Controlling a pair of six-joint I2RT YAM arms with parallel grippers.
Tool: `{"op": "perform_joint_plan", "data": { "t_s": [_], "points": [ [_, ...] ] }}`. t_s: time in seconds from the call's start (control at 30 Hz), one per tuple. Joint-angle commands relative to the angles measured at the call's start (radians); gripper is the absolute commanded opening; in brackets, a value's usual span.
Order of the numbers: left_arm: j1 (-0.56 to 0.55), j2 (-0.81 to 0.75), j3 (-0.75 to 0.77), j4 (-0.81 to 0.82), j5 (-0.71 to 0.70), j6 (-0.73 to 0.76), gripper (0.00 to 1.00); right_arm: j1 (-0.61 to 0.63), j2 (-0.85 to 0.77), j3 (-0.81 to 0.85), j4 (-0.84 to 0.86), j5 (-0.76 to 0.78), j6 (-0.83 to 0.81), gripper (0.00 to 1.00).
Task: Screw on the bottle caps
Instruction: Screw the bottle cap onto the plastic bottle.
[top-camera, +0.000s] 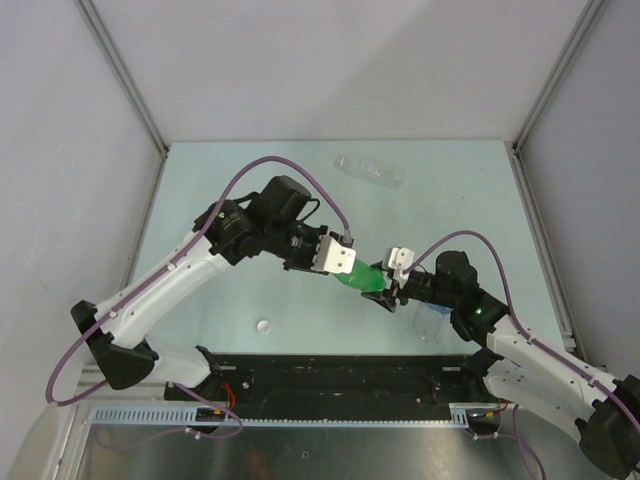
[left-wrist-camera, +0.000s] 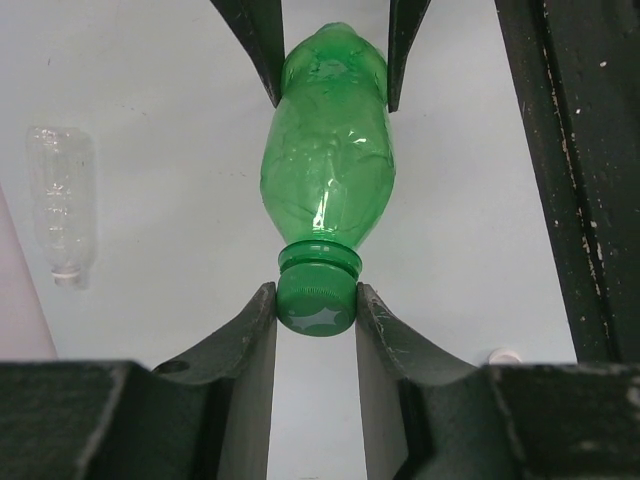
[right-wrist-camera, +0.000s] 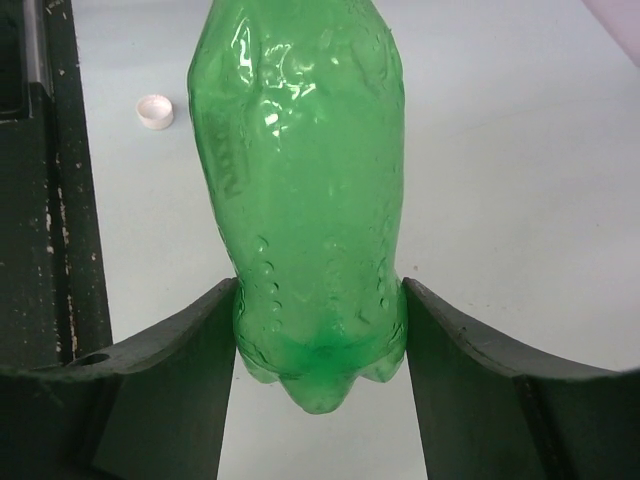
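A lab-style robot cell: pale table (top-camera: 250, 190) within plain white panels (top-camera: 340, 70) and aluminium framing (top-camera: 123, 75).

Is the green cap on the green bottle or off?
On. The green cap sits on the neck of the green bottle, left gripper jaws pinching it; how tightly threaded, cannot tell.

Over the middle of the pale flat counter (top-camera: 220, 200), slung crosswise between two grippers: small translucent green plastic bottle (top-camera: 366, 279). On its left end, tiny round green plastic screw cap (left-wrist-camera: 317, 305), pinched in the left gripper (left-wrist-camera: 316, 300). At its right end, base wedged in the right gripper (right-wrist-camera: 320, 340). Far behind, near the back edge and slightly right: clear unlabelled plastic bottle (top-camera: 370, 171), flat on its side. Toward the front, left of the held bottle, well apart: tiny round white plastic cap (top-camera: 264, 325). Front right, just beside the right arm: clear plastic bottle with a blue label (top-camera: 432, 322).
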Motion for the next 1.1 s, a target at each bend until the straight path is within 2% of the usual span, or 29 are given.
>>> {"op": "perform_joint_plan", "data": {
  "t_s": [0.0,0.37,0.67,0.8,0.93,1.07],
  "points": [
    [0.008,-0.004,0.012,-0.021,0.089,-0.029,0.14,-0.001,-0.066,0.035,0.289,-0.112,0.044,0.00],
    [0.051,-0.023,0.059,-0.020,0.184,-0.070,0.11,-0.001,-0.060,0.023,0.284,-0.104,0.049,0.00],
    [0.060,-0.021,0.043,-0.021,0.181,-0.053,0.13,0.000,-0.080,0.001,0.313,-0.101,0.051,0.00],
    [0.060,-0.018,0.033,-0.022,0.168,-0.049,0.17,0.000,-0.083,-0.002,0.330,-0.101,0.058,0.00],
    [0.060,-0.023,0.027,-0.020,0.181,-0.052,0.31,0.000,-0.082,-0.003,0.344,-0.106,0.064,0.00],
    [0.058,-0.023,0.035,-0.020,0.185,-0.052,0.37,0.000,-0.079,-0.003,0.344,-0.107,0.067,0.00]
  ]
}}
